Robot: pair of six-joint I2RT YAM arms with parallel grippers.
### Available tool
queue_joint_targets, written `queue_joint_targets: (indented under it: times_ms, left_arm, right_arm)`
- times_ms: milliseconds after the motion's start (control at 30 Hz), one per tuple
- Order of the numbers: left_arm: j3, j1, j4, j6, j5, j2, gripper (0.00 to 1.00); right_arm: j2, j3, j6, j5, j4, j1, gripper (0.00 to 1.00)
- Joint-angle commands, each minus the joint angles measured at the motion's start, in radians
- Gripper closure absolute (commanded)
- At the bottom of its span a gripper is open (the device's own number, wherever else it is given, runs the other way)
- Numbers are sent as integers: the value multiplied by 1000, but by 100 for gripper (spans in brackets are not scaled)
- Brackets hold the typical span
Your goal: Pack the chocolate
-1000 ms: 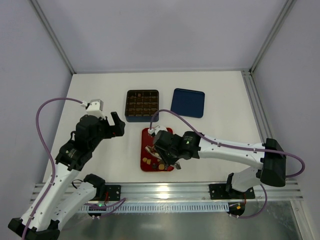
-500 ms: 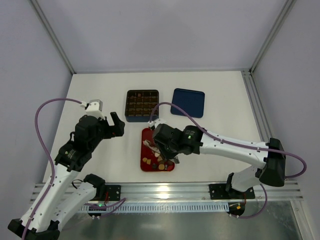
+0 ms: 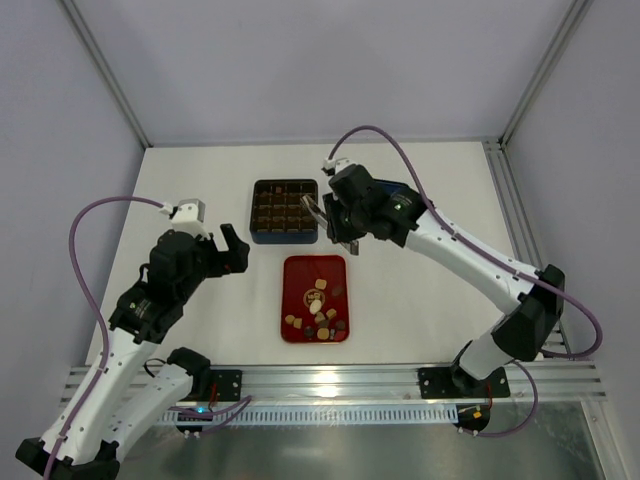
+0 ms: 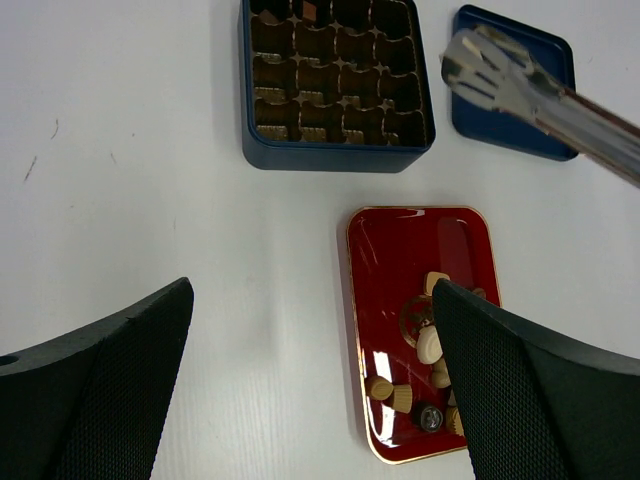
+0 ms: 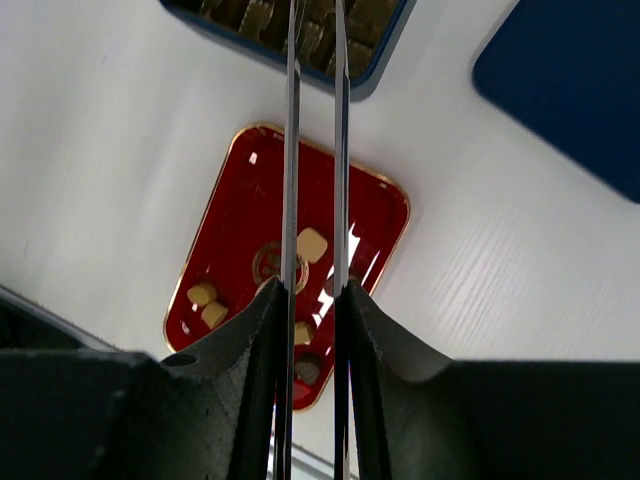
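On the table [image 4: 150, 200] we find the box [image 4: 335, 80] at the back, with the lid [image 4: 545, 50] just to its right. The tray [image 4: 400, 245] lies in front of the box, and the chocolates [image 4: 430, 345] sit in the tray's near half. Tongs [image 4: 490, 75] hang above the gap between box and lid.

Right gripper [image 5: 313, 310]: black fingers press the tongs from both sides.
Tongs [image 5: 291, 150]: two thin metal blades, narrow gap, reaching up over the box.
Box [image 5: 378, 78]: dark blue, brown insert, top edge.
Red tray [image 5: 245, 205]: under the blades.
Chocolate [image 5: 312, 244]: tan pieces in the tray.
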Motion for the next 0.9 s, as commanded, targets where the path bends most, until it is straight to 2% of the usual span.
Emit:
queue_joint_targets:
  times_ms: [0,133,333,867]
  left_arm:
    - [13,-2,16,-2,-11,-2,0]
    - [15,-2,16,2,-19,-5,0]
    - [15,-2,13,2,-22,-9,0]
    - [16,-2,13,1,-13,1,0]
  right_arm:
    - [93,115,-50,3,83,-52,75]
    - [208,253,-63,8,79,-96,76]
    - [347,359,-60,23,57,-121,76]
    - [443,371,-57,68,71,-139,75]
